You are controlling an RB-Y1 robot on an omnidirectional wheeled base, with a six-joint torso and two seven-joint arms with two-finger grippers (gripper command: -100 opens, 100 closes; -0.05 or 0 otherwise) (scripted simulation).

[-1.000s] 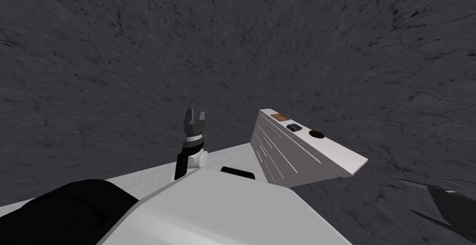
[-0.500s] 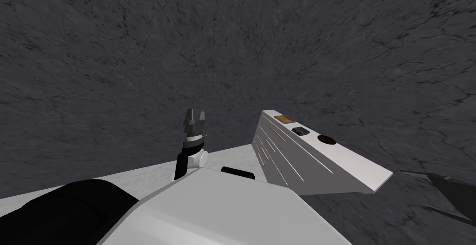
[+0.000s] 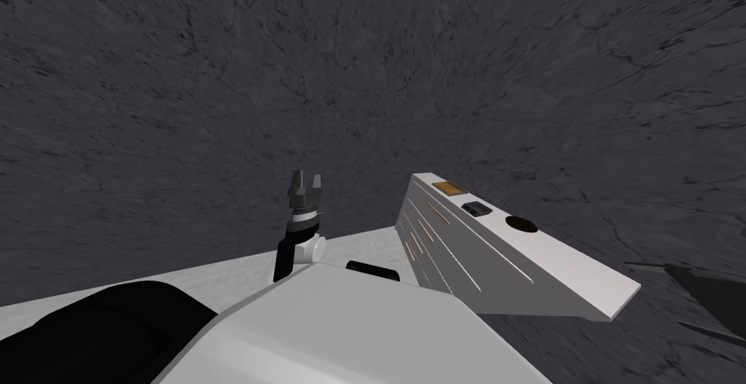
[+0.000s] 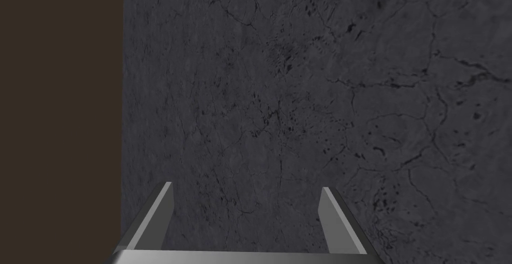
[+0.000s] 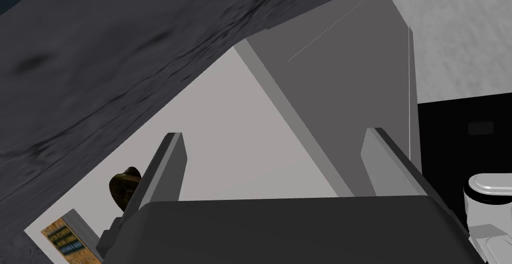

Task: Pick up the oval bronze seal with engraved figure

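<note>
While the right gripper (image 5: 272,133) is looking low across the white top of the chest of drawers (image 3: 575,270), its two fingers are standing wide apart and gripping nothing. The seal (image 3: 521,224) is lying on that top as a dark brownish oval. It is the nearest to me of three things in a row, with a small dark box (image 3: 477,208) and then a flat tan book (image 3: 447,188) lying beyond it.

In the right wrist view the seal (image 5: 121,187) is peeking out just outside one finger, partly hidden behind it, so it is sitting beside the open gap, not inside it. I judge that the coming move is turning on this offset: the hand is needing to shift sideways, toward that finger's side, before it is closing in. The oval is lying too foreshortened for me to tell its long axis.

The left gripper (image 4: 246,186) is also standing open and empty, pointing at the dark cracked wall (image 4: 300,75), well apart from the chest. The right arm is looking the nearer one.
</note>
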